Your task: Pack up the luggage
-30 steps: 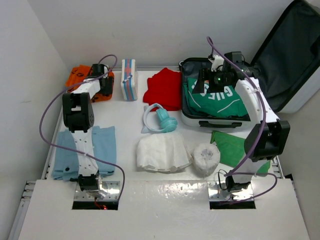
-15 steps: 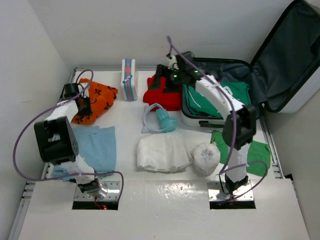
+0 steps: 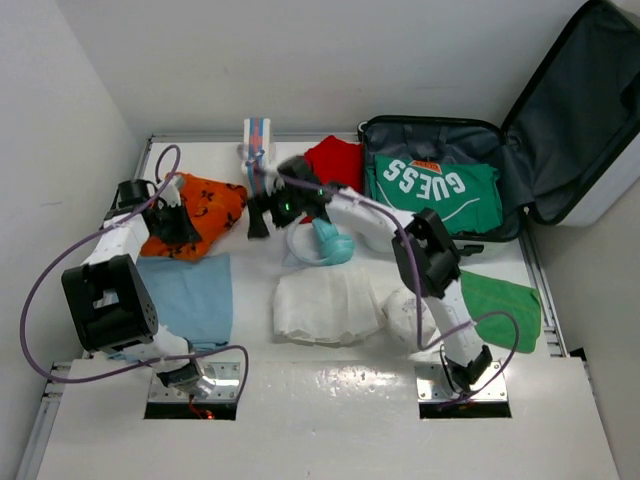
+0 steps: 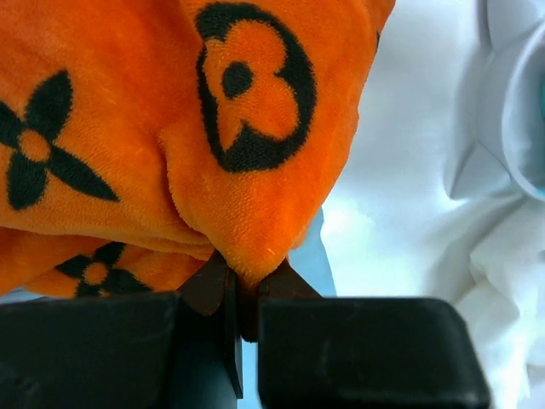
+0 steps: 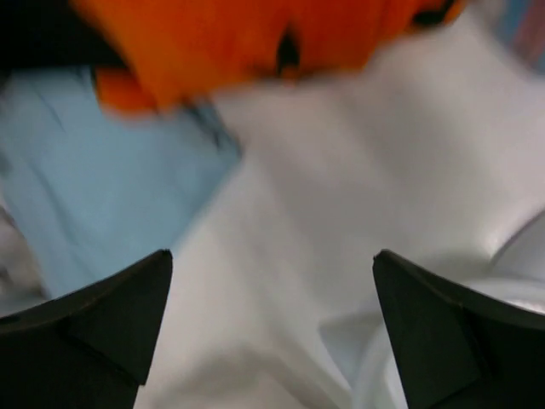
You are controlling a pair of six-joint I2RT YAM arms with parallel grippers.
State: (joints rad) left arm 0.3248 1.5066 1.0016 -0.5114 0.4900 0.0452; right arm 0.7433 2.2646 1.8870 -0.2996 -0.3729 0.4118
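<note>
The luggage [image 3: 590, 110] lies open at the back right, with a green GUESS shirt [image 3: 435, 190] spread flat in its lower half. An orange cloth [image 3: 205, 205] with black flower marks sits at the left. My left gripper [image 3: 176, 222] is shut on its edge; the left wrist view shows a fold of the orange cloth [image 4: 247, 170] pinched in the left gripper [image 4: 243, 279]. My right gripper [image 3: 257, 218] reaches far left, just right of that cloth. It stands open [image 5: 271, 264] over bare white table, holding nothing, with the orange cloth [image 5: 255, 34] ahead of it.
A red cloth [image 3: 335, 160] lies beside the luggage and a striped pouch [image 3: 258, 145] stands at the back. A teal item with a white ring [image 3: 325, 242], white cloth [image 3: 325, 305], white roll [image 3: 410, 315], green cloth [image 3: 500, 305] and light blue cloth [image 3: 185, 295] lie nearer.
My left gripper closed on the orange cloth and drew it nearer. My right arm left the luggage and swept left across the red cloth toward the orange cloth.
</note>
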